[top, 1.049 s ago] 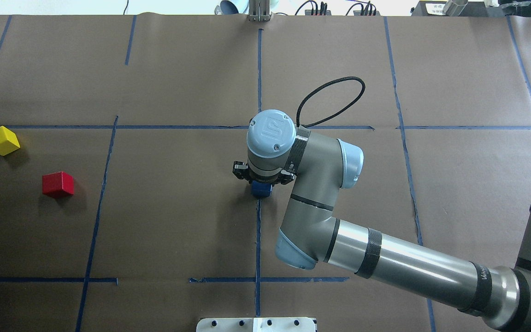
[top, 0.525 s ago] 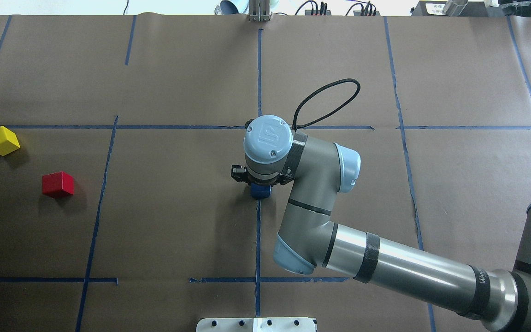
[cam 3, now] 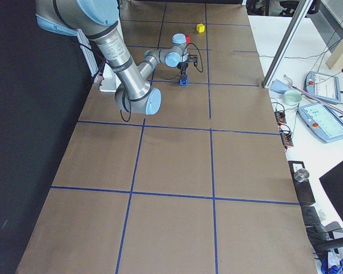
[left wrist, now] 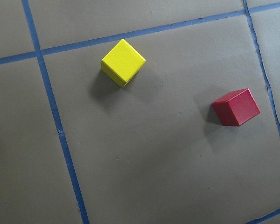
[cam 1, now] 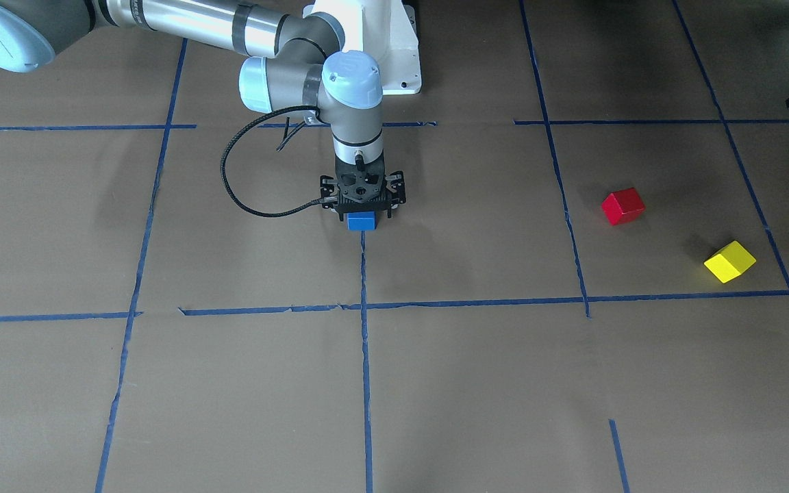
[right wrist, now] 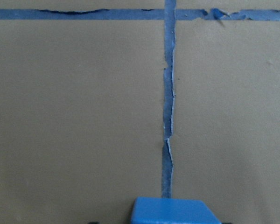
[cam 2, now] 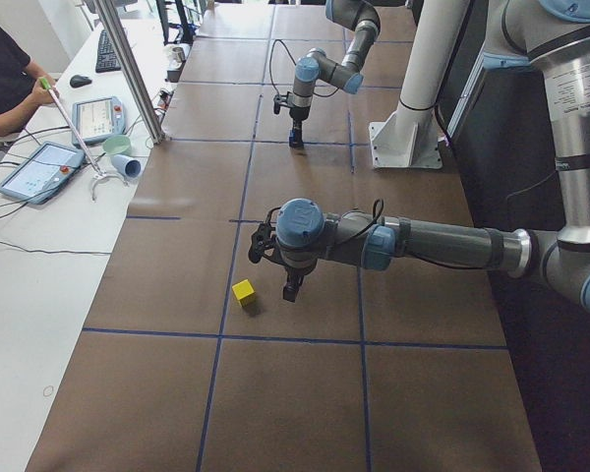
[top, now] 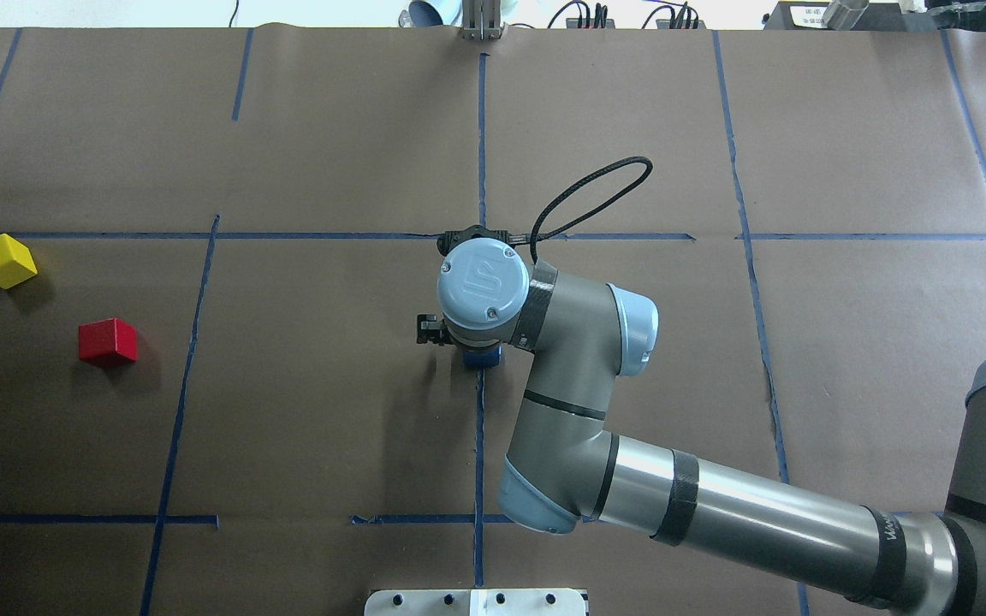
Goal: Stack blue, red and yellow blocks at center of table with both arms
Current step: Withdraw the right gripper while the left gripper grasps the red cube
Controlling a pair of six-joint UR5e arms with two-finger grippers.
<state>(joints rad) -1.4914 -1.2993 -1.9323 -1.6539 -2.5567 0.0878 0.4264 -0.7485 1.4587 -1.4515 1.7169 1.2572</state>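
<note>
The blue block rests on the brown table, on the central tape line. My right gripper stands straight over it with a finger on either side. It looks open, and the right wrist view shows the blue block with a gap on one side. Far to my left lie the red block and the yellow block, apart from each other. The left wrist view looks down on both from well above. My left gripper hovers near the yellow block. I cannot tell whether it is open or shut.
The right arm's forearm crosses the near right part of the table. The white pedestal stands at the robot's side. A person sits at a side bench with tablets and a cup.
The right wrist has leaned toward the robot and a little to the left above the blue block. Its fingers look spread wider. The blue, red and yellow blocks have not moved.
</note>
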